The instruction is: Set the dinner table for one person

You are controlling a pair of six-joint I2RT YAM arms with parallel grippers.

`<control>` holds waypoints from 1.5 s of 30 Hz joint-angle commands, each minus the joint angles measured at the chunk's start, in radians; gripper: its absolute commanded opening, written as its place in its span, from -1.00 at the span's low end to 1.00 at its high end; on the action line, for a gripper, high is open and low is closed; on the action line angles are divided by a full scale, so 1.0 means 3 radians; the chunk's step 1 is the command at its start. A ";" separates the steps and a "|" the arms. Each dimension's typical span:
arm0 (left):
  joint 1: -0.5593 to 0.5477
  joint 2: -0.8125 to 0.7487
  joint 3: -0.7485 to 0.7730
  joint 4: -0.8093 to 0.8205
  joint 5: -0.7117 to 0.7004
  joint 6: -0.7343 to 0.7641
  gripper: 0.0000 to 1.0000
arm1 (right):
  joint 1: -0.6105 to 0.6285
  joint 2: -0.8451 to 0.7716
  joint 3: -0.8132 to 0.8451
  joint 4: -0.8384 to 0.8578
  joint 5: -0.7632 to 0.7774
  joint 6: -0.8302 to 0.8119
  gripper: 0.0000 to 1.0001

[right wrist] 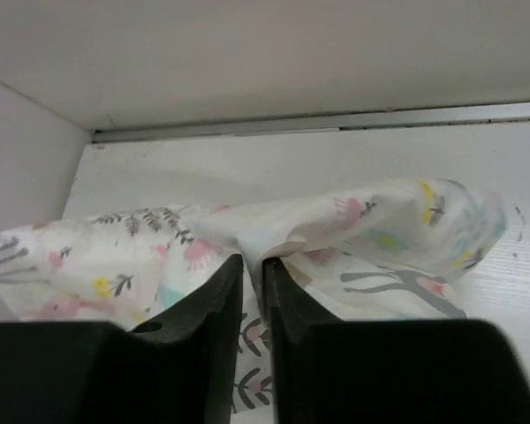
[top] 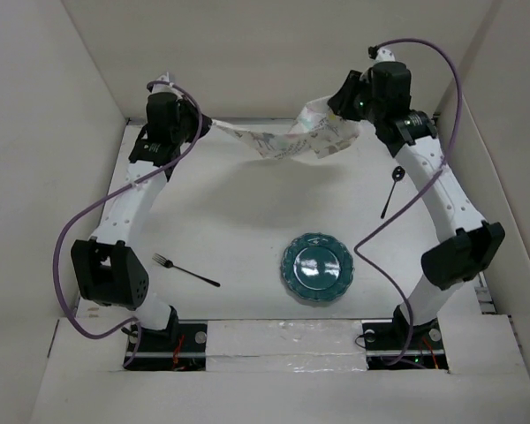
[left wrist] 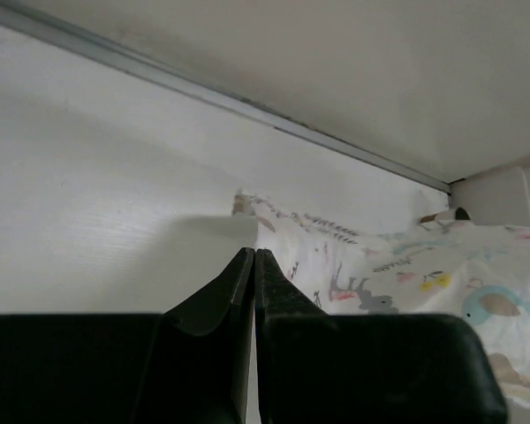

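The white dinner table (top: 238, 221) fills the top view. A white cloth placemat (top: 287, 140) with pastel animal and leaf prints hangs sagging above the table's far edge, between my two grippers. My left gripper (top: 203, 125) is shut on the placemat's left edge. The left wrist view shows its jaws (left wrist: 254, 252) closed, with the placemat (left wrist: 397, 265) trailing off to the right. My right gripper (top: 337, 110) is opening, with a bunched fold of the placemat (right wrist: 336, 221) still between its tips (right wrist: 252, 259).
A teal plate (top: 316, 267) lies front centre-right. A black fork (top: 185, 270) lies front left. A black spoon (top: 390, 190) lies on the right, beside the right arm. White walls stand around the table, with a metal strip (left wrist: 247, 102) along the far edge.
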 commanded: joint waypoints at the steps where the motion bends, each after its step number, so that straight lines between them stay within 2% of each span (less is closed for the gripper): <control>1: 0.0107 -0.0204 -0.0454 0.0034 0.0028 0.0035 -1.00 | 0.0230 0.0011 -0.0664 -0.0471 0.0177 -0.0189 -0.13; 2: 0.0153 -0.0306 -0.0571 0.0029 -0.0017 0.0086 -1.00 | 0.0275 -0.0030 -0.0834 -0.0455 0.0177 -0.0174 0.02; 4: 0.0153 -0.0383 -0.0899 0.0019 -0.0171 0.0137 -1.00 | 0.0276 -0.0158 -0.1283 -0.0425 0.0121 -0.0138 0.19; 8: 0.0153 -0.0593 -0.1334 0.0055 -0.0263 0.0148 -1.00 | 0.0276 -0.0536 -0.1913 -0.0251 0.0167 -0.0107 0.45; 11: 0.0153 -0.0659 -0.1533 0.0040 -0.0325 0.0132 -1.00 | 0.0158 -0.0771 -0.2195 -0.0195 0.0111 -0.0066 0.42; 12: 0.0153 -0.0695 -0.1579 0.0034 -0.0517 0.0137 -1.00 | 0.0112 -0.0807 -0.2384 -0.0144 0.0101 -0.0046 0.38; 15: 0.0153 -0.0772 -0.1549 0.0029 -0.0697 0.0163 -1.00 | 0.0046 -0.0828 -0.2665 -0.0067 0.0070 0.0005 0.17; 16: 0.0153 -0.0792 -0.1529 0.0029 -0.0708 0.0168 -1.00 | 0.0046 -0.0828 -0.2727 -0.0026 0.0055 0.0036 -0.06; 18: 0.0153 -0.0783 -0.1452 0.0024 -0.0703 0.0204 -1.00 | 0.0046 -0.0767 -0.2799 -0.0010 0.0049 0.0071 -0.14; 21: 0.0153 -0.0777 -0.1431 -0.0022 -0.0657 0.0229 -1.00 | 0.0015 -0.0680 -0.2886 -0.0051 0.0075 0.0138 -0.02; 22: 0.0153 -0.0793 -0.1462 -0.0002 -0.0647 0.0224 -1.00 | -0.0026 -0.0670 -0.2968 -0.0056 0.0121 0.0189 0.15; 23: 0.0153 -0.0813 -0.1488 0.0004 -0.0637 0.0219 -1.00 | -0.0026 -0.0669 -0.3029 -0.0026 0.0136 0.0209 0.21; 27: 0.0153 -0.0834 -0.1676 0.0065 -0.0555 0.0178 -1.00 | -0.0139 -0.0390 -0.3117 0.0092 0.0003 0.0240 0.24; 30: 0.0153 -0.0849 -0.1758 0.0065 -0.0539 0.0168 -1.00 | -0.0139 -0.0144 -0.2969 0.0087 -0.0048 0.0245 0.05; 32: 0.0153 -0.0874 -0.1794 0.0040 -0.0555 0.0188 -1.00 | -0.0169 -0.0010 -0.2836 0.0102 -0.0089 0.0235 -0.16; 33: 0.0153 -0.0900 -0.1850 -0.0001 -0.0590 0.0209 -1.00 | -0.0200 0.0142 -0.2709 0.0056 -0.0159 0.0220 -0.35; 34: 0.0153 -0.0900 -0.1851 -0.0001 -0.0591 0.0209 -1.00 | -0.0200 0.0144 -0.2708 0.0056 -0.0160 0.0220 -0.35; 35: 0.0153 -0.0941 -0.1891 -0.0017 -0.0601 0.0219 -1.00 | -0.0245 0.0209 -0.2566 0.0031 -0.0186 0.0220 -0.44; 36: 0.0153 -0.0961 -0.1922 -0.0047 -0.0626 0.0219 -1.00 | -0.0281 0.0276 -0.2483 -0.0056 -0.0221 0.0190 -0.65; 39: 0.0153 -0.1048 -0.2040 -0.0098 -0.0687 0.0230 -1.00 | -0.0378 0.0415 -0.2330 -0.0107 -0.0263 0.0128 -1.00; 45: 0.0153 -0.1227 -0.2265 -0.0282 -0.0882 0.0306 -1.00 | -0.0685 0.0200 -0.2263 -0.0133 -0.0017 0.0113 -1.00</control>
